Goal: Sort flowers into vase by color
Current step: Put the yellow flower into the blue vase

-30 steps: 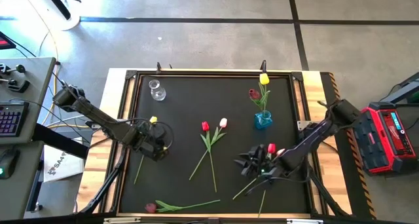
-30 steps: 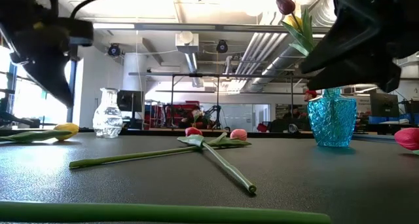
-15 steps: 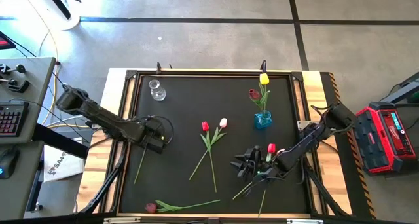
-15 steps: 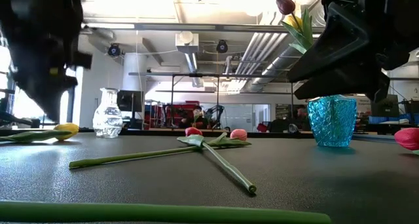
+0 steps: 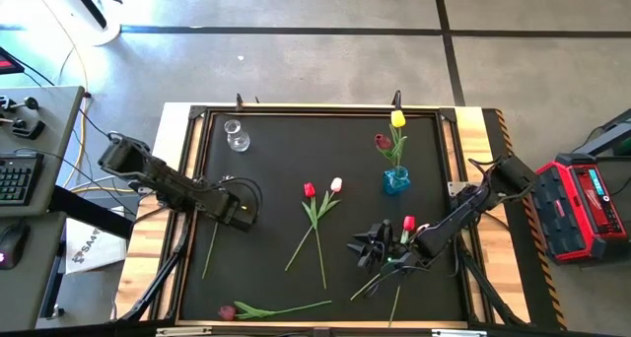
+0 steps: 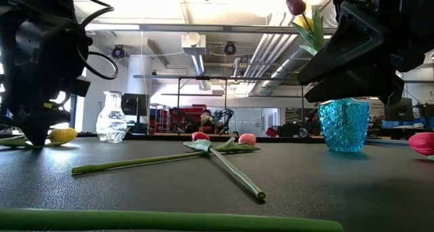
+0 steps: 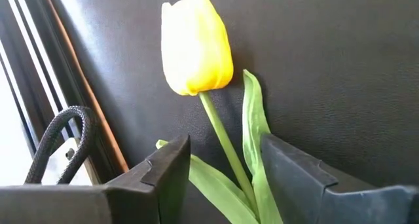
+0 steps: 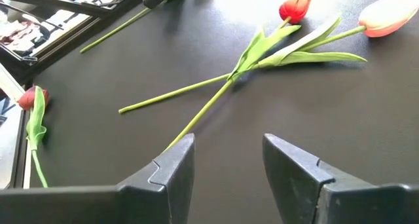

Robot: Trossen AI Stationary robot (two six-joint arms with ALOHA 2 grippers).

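Left gripper is down on the mat well to the left of the blue vase, jaws apart and straddling the stem of the yellow tulip. Nothing is clamped; the stem runs free between the fingers. From above, that tulip's head is hidden under the gripper and only its stem shows, trailing toward the mat's near edge. The low view catches the yellow head lying on the mat beside the gripper.

Right gripper hovers just in front of the blue vase, jaws apart and empty. It covers the flowers beneath it: only a red head and a few stem ends stick out.

Left of the blue vase lie a red tulip and a pink tulip, heads toward the far edge, stems crossing and running toward the near side.

Standing in the blue vase are a yellow and a maroon flower. A maroon tulip lies along the near edge, stem pointing right. The clear vase stands far left of the blue one.
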